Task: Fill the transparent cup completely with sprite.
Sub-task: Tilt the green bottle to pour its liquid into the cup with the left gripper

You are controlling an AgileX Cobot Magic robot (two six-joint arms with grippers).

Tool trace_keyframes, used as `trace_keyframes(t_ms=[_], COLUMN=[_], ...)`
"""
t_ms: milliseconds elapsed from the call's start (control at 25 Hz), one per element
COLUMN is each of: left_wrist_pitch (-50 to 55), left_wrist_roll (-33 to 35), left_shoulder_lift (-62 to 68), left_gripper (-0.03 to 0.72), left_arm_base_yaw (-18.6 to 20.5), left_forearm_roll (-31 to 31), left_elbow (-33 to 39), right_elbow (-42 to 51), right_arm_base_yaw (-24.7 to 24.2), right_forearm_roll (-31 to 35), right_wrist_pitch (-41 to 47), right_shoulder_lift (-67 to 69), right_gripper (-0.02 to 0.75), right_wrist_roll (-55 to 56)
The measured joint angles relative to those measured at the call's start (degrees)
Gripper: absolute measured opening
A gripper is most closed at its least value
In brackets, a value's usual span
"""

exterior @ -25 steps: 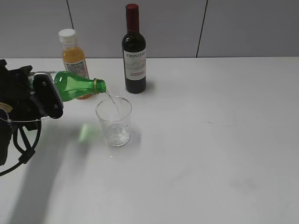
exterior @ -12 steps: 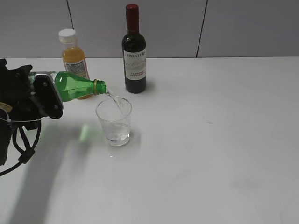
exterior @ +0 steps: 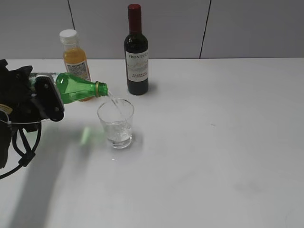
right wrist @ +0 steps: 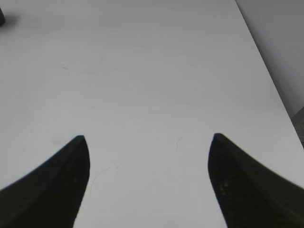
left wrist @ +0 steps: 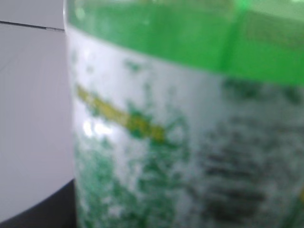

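Observation:
The transparent cup point(exterior: 116, 123) stands on the white table left of centre, holding clear fizzy liquid in its lower part. My left gripper point(exterior: 45, 97) is shut on the green Sprite bottle point(exterior: 78, 88), which lies tilted nearly level with its mouth just above the cup's left rim. A thin stream of sprite point(exterior: 114, 103) runs from the mouth into the cup. The left wrist view is filled by the bottle's blurred grey-white label point(left wrist: 180, 142). My right gripper point(right wrist: 148, 137) is open and empty over bare table; it does not show in the exterior view.
An orange juice bottle point(exterior: 74, 58) with a white cap stands behind the green bottle. A dark wine bottle point(exterior: 136, 54) stands behind the cup. The table's right edge point(right wrist: 270, 85) shows in the right wrist view.
The liquid level in the cup has risen a little while the stream keeps running. Bottle and grippers hold nearly the same place.

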Motion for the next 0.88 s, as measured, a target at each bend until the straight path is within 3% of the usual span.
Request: trace_keyframes(t_ms=[880], left_wrist_pitch=[-0.2], left_wrist_roll=[0.7], left_shoulder_lift=[0.0], left_gripper=[0.446], left_arm_base_yaw=[0.0], left_forearm_roll=[0.0], left_elbow=[0.0], right_elbow=[0.0], right_arm_base_yaw=[0.0], right_forearm_roll=[0.0], right_wrist_pitch=[0.0], right_shoulder_lift=[0.0], right_gripper=[0.592], right_wrist_roll=[-0.1])
